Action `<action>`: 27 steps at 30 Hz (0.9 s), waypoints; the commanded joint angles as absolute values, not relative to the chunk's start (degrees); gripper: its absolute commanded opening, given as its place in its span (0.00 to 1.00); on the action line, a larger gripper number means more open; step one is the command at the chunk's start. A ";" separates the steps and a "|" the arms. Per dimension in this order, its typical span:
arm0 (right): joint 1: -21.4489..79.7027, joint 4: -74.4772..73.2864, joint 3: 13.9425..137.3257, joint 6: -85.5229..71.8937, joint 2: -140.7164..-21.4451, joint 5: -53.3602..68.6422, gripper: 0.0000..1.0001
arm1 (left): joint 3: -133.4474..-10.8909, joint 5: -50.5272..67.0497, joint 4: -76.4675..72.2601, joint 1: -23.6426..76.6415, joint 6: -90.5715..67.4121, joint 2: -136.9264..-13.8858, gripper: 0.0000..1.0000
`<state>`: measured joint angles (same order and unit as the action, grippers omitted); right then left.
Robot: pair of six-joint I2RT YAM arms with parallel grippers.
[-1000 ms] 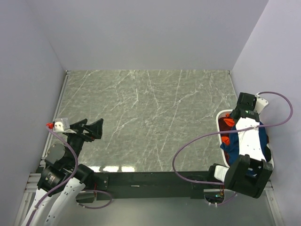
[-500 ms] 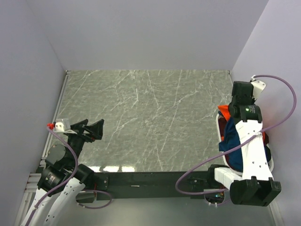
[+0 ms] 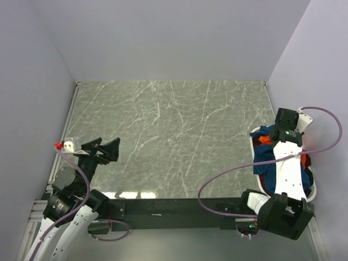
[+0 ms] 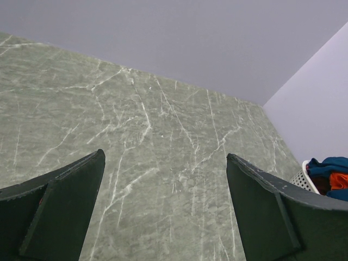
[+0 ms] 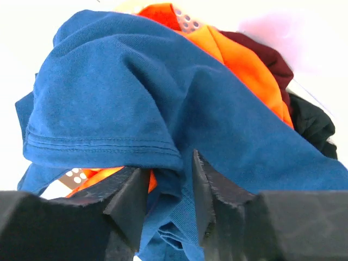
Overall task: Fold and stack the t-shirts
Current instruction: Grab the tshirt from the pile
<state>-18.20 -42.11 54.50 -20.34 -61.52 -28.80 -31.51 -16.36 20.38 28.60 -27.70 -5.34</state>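
Since half a second ago the right arm has sunk back over the white perforated basket (image 4: 300, 176). The blue t-shirt (image 5: 136, 92) it had lifted now lies slumped on the heap there, soft jersey with a stitched hem, over the bright orange t-shirt (image 5: 239, 60) and the maroon (image 5: 266, 54) and black (image 5: 312, 122) ones. The right pincer (image 5: 169, 163) has parted, a blue fold sagging loosely in its gap, while the left pincer (image 4: 163, 157) stays spread wide above the veined grey-green marble tabletop (image 3: 174, 136).
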 commanded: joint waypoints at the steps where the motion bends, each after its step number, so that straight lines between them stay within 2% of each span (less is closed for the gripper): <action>1: -19.07 -40.16 55.37 -20.30 -59.77 -29.35 0.46 | -31.64 -16.17 18.63 28.92 -27.51 -4.75 0.99; 6: -19.25 -43.24 59.23 -20.30 -57.75 -30.93 0.59 | -31.64 -16.26 18.63 28.92 -27.51 -4.66 1.00; 8: -19.77 -43.59 60.03 -19.25 -56.52 -32.42 0.59 | -31.55 -16.17 18.55 28.92 -27.51 -4.48 0.99; 13: -23.81 -45.26 60.64 -19.07 -55.03 -34.10 0.40 | -31.55 -16.35 18.54 29.00 -27.51 -4.13 0.99; 14: -24.51 -45.09 60.47 -19.25 -54.58 -33.58 0.28 | -31.55 -16.35 18.54 29.00 -27.51 -4.13 0.99; 15: -25.83 -44.65 59.95 -19.77 -54.15 -32.27 0.24 | -31.55 -16.43 18.54 29.09 -27.51 -4.13 0.99; 19: -26.72 -45.26 60.99 -20.74 -51.95 -31.47 0.10 | -31.55 -16.61 18.54 29.27 -27.51 -4.04 0.99; 21: -26.72 -44.39 63.18 -20.31 -50.81 -31.12 0.00 | -31.46 -16.61 18.46 29.44 -27.51 -4.04 0.99; 27: -26.63 -45.17 73.46 -20.04 -50.71 -26.64 0.00 | -31.46 -16.61 18.37 29.53 -27.51 -4.13 0.99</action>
